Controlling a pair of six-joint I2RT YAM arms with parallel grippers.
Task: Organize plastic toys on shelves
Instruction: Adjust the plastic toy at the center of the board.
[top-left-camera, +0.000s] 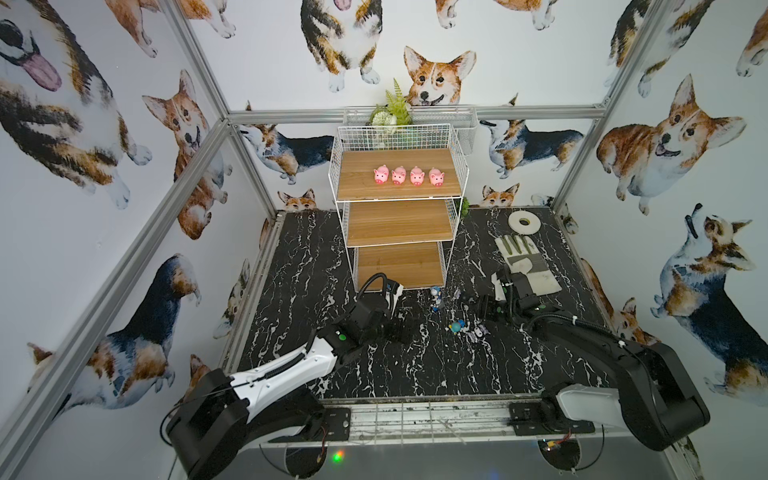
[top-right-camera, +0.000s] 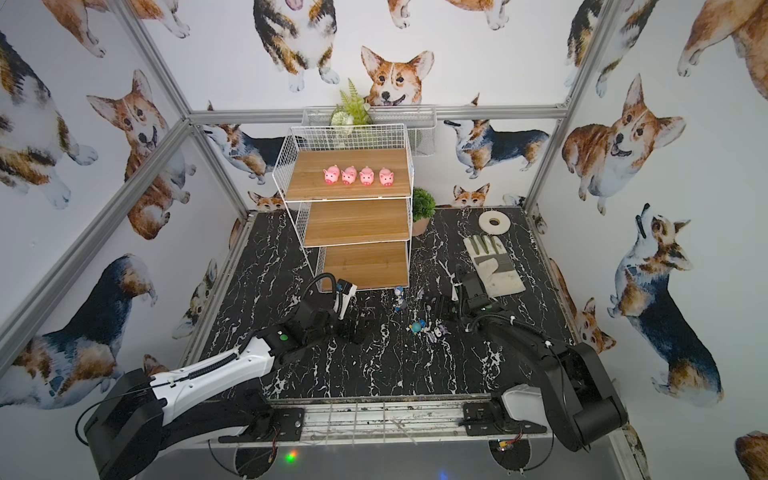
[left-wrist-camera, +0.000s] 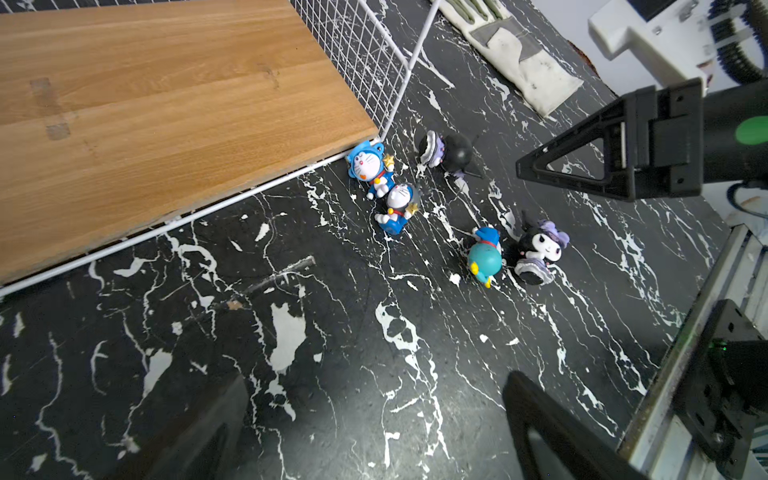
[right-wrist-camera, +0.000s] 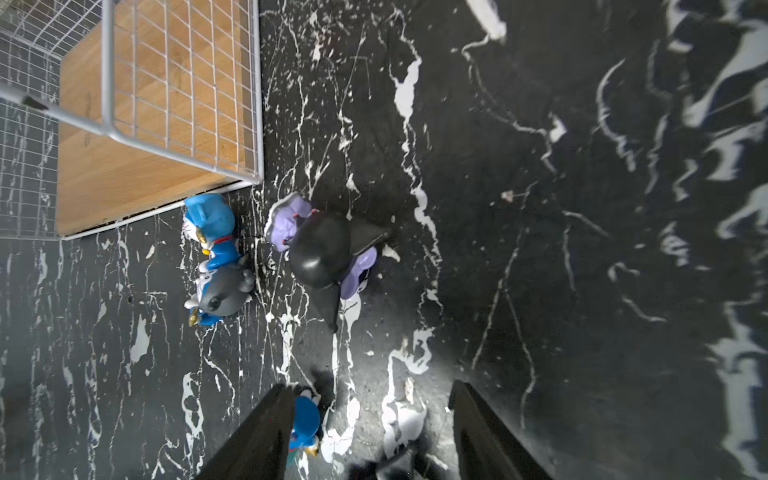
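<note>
Four pink pigs (top-left-camera: 408, 176) stand in a row on the top shelf (top-left-camera: 361, 164). The middle shelf (top-left-camera: 399, 222) and bottom shelf (top-left-camera: 399, 266) are bare. On the table by the rack's front corner lie two blue figures (left-wrist-camera: 384, 185), a black-and-purple figure (left-wrist-camera: 451, 153) on its side, another blue figure (left-wrist-camera: 484, 257) and a second black-and-purple figure (left-wrist-camera: 540, 249). My left gripper (left-wrist-camera: 378, 376) hangs open over bare table in front of the bottom shelf. My right gripper (right-wrist-camera: 370, 395) is open low over the table. A blue figure (right-wrist-camera: 305, 419) sits just inside one of its fingers.
A white-and-grey glove (top-left-camera: 528, 266) and a white tape roll (top-left-camera: 523, 222) lie right of the rack. A wire basket (top-left-camera: 465, 124) with a plant hangs behind it. A small potted plant (top-right-camera: 423, 205) stands at the rack's back right. Both arms flank the toys.
</note>
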